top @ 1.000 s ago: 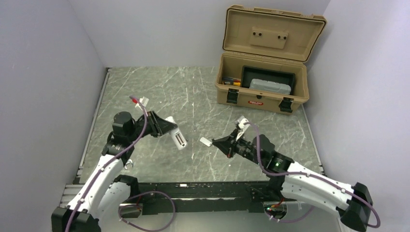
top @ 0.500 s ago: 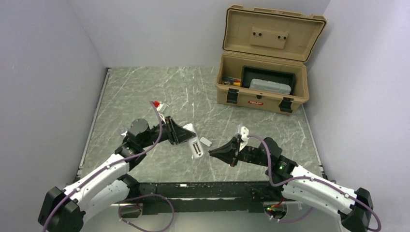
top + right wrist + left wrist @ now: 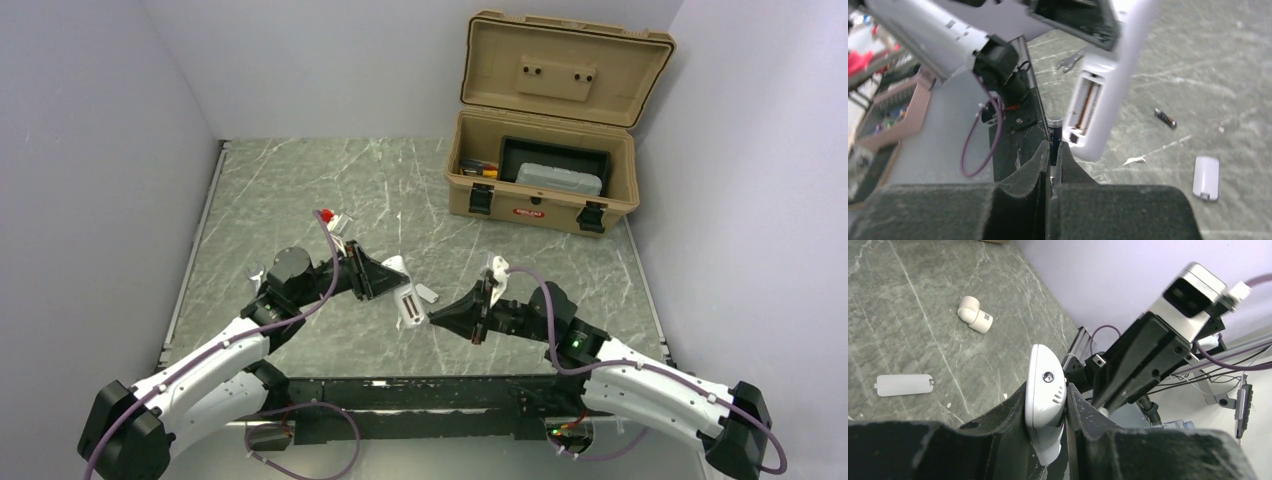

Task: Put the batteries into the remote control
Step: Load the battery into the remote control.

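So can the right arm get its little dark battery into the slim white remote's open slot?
Probably yes. The small dark battery in the right arm's jaws sits beside the slim white remote's open slot, which faces it with nothing between.

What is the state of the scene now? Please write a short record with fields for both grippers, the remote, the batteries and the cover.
left gripper: shut on the remote control
right gripper: shut on one battery, close beside the remote control's open end
battery compartment: open, appears empty
second battery: lying on the table
battery cover: off the remote control, lying on the table
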### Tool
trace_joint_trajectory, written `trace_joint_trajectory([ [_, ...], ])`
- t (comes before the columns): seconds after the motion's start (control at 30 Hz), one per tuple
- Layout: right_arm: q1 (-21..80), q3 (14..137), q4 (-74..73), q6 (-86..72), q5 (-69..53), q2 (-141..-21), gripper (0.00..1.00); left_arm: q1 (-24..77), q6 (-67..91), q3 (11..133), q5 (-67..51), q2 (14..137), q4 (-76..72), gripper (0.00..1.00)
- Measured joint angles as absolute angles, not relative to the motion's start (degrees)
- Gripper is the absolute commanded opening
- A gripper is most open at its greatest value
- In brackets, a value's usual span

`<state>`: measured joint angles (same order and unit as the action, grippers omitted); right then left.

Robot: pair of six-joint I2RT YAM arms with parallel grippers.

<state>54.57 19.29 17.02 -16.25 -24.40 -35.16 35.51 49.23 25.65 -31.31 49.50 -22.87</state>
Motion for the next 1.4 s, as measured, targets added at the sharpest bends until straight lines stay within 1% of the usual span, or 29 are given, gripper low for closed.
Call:
trace_joint_trajectory([
  [0.07,54.57,20.34,15.33,-21.45,-20.08,-37.06,0.0,35.51,49.21,25.65,-31.07,49.5,-22.85,0.0],
  [0.2,54.57,24.45,10.15,-28.8,-15.38,-40.16,0.0,35.66,48.99,25.63,-30.3,49.5,-22.87,0.0],
  [0.37,54.57,32.14,1.1,-34.26,-10.46,-41.12,0.0,36.71,49.04,24.27,-28.56,49.5,-25.02,0.0],
  [0.5,54.57,41.58,-9.56,-35.46,-7.18,-42.46,0.0,37.36,51.2,19.77,-28.42,50.68,-32.53,0.0],
  [0.67,54.57,54.57,-23.11,-34.7,-3.9,-47.37,0.0,37.6,57.3,15.88,-28.47,56.05,-41.85,0.0],
  [0.83,54.57,63.11,-34.61,-33.52,-3.49,-55.02,0.0,38.96,62.33,17.15,-26.0,57.21,-40.12,0.0],
  [0.93,54.7,64.66,-39.72,-33.06,-3.79,-59.05,0.0,40.03,64.38,19.16,-23.94,56.64,-36.69,0.0],
  [1.1,54.92,64.86,-44.95,-32.08,-4.75,-60.29,0.0,40.64,68.34,19.68,-20.69,54.54,-34.54,0.0],
  [1.27,55.4,66.02,-46.02,-31.18,-6.31,-60.75,0.0,41.08,70.96,18.79,-18.98,54.35,-36.62,0.0],
  [1.4,56.6,66.61,-46.09,-30.79,-7.29,-62.26,0.0,41.32,73.3,18.0,-18.96,57.06,-41.19,0.0],
])
